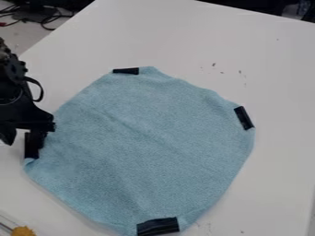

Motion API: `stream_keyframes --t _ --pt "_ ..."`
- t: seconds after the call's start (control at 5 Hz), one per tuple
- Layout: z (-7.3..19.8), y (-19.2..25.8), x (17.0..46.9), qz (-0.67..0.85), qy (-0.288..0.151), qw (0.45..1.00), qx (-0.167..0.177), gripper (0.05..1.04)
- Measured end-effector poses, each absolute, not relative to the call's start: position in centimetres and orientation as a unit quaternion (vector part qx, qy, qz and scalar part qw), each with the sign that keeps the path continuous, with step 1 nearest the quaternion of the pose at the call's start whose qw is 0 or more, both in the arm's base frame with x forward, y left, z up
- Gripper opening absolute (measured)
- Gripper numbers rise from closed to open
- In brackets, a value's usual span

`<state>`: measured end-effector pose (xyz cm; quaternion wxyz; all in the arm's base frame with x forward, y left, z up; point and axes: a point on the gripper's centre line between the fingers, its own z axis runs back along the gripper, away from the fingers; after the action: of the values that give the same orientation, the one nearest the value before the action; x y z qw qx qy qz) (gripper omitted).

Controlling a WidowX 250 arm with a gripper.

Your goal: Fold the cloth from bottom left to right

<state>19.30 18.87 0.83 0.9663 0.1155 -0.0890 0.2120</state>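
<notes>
The gripper [23,137] is at the left edge of the camera view, beside the cloth's left corner. Its fingers stand apart, one left of the corner and the other over or against the dark patch there; whether it touches the fabric I cannot tell. The light blue cloth [148,147] lies spread out on the white table, with slight creases and a rounded outline. Black strips mark its corners: a top strip [126,71], a right strip [244,118], a bottom strip [158,226] and a left strip [31,146], partly overlapped by the gripper.
The white table [277,69] extends around the cloth, with small dark specks above its upper right edge. A yellow-orange object [23,231] sits at the bottom left corner. Dark cables [38,16] lie beyond the table edge at the upper left.
</notes>
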Motion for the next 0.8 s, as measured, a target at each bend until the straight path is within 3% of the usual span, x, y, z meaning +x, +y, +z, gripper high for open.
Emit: stream_keyframes --t 0.2,0.4,0.6,0.8 --pt "0.8 18.9 19.3 0.21 -0.086 0.966 0.121 0.422" --pt "1.1 19.2 18.9 0.217 -0.093 0.963 0.13 0.214" --pt "3.9 20.2 18.6 0.237 -0.114 0.951 0.16 0.087" --pt "7.3 19.6 19.6 0.246 -0.137 0.942 0.185 0.063"
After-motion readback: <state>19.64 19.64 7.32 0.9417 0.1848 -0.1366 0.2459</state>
